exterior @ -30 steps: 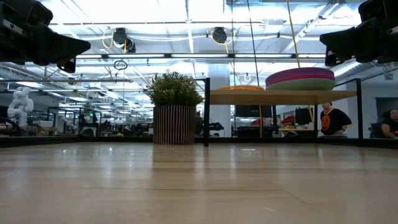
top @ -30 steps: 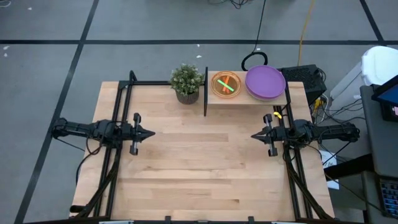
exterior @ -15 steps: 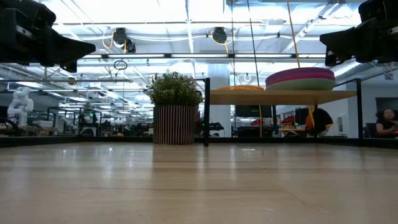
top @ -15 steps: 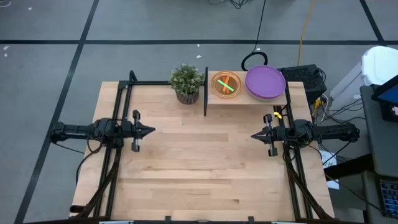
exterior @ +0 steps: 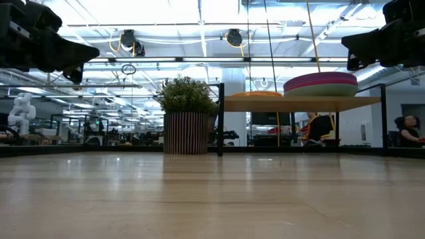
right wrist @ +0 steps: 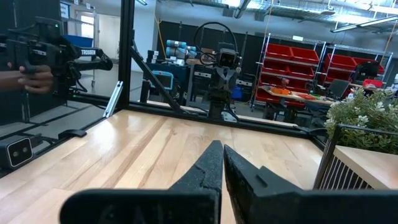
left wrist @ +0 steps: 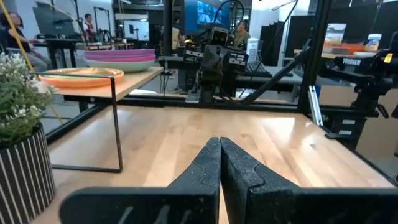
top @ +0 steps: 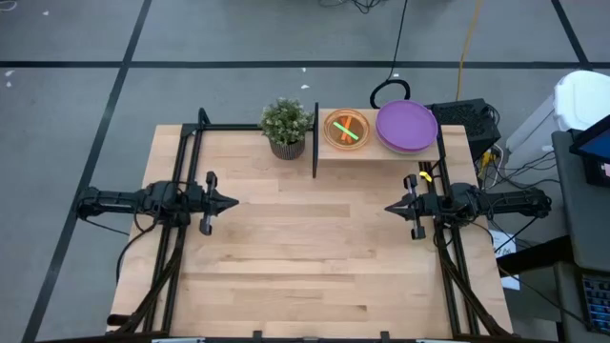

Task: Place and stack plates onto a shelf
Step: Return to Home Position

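The shelf (top: 376, 152) stands at the table's far edge on its black frame. On it rest two stacks of plates: larger ones with a purple plate on top (top: 407, 126) (exterior: 320, 84) (left wrist: 119, 58), and smaller translucent ones, orange with lime green showing (top: 347, 130) (left wrist: 81, 76). My left gripper (top: 232, 201) (left wrist: 220, 147) hovers shut above the table's left side. My right gripper (top: 390, 207) (right wrist: 217, 150) hovers shut above the right side, on the near side of the shelf. Both point toward the table's middle.
A potted green plant (top: 287, 127) (exterior: 186, 114) stands left of the shelf's black upright edge (top: 315, 140). A black frame rail runs along the table's left and far sides (top: 191, 143). Bare tabletop lies between the grippers (top: 310, 238). People show in the room beyond (exterior: 405, 129).
My left arm has kept its place and stays shut. People have moved in the room behind the table.
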`<move>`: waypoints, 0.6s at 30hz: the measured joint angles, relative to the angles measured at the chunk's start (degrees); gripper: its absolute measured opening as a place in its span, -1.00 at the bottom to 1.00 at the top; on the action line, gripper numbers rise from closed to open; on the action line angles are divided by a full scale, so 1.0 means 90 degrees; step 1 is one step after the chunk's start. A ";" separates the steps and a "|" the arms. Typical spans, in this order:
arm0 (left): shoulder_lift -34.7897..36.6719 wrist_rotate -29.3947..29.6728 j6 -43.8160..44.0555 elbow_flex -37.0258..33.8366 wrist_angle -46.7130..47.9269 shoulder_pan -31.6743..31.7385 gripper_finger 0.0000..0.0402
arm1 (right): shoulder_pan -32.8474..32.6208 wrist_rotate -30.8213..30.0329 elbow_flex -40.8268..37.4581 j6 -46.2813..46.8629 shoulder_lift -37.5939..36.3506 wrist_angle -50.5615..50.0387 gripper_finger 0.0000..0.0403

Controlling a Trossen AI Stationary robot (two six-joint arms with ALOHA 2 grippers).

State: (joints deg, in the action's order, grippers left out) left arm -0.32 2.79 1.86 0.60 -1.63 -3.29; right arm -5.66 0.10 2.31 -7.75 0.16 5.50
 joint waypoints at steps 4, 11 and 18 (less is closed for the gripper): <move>0.0000 0.0000 -0.0127 0.0000 0.0000 0.0000 -0.98 | -0.0001 0.0000 0.0001 0.0000 0.0000 0.0000 -1.00; 0.0000 0.0002 -0.0191 0.0000 0.0002 0.0000 -0.98 | 0.0000 0.0000 0.0000 0.0000 0.0000 0.0000 -1.00; -0.0002 0.0002 -0.0186 0.0000 0.0002 0.0000 -0.98 | 0.0000 0.0000 0.0002 0.0000 0.0000 0.0000 -1.00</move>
State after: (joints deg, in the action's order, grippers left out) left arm -0.34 2.81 0.19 0.60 -1.61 -3.29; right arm -5.66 0.10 2.33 -7.75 0.16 5.50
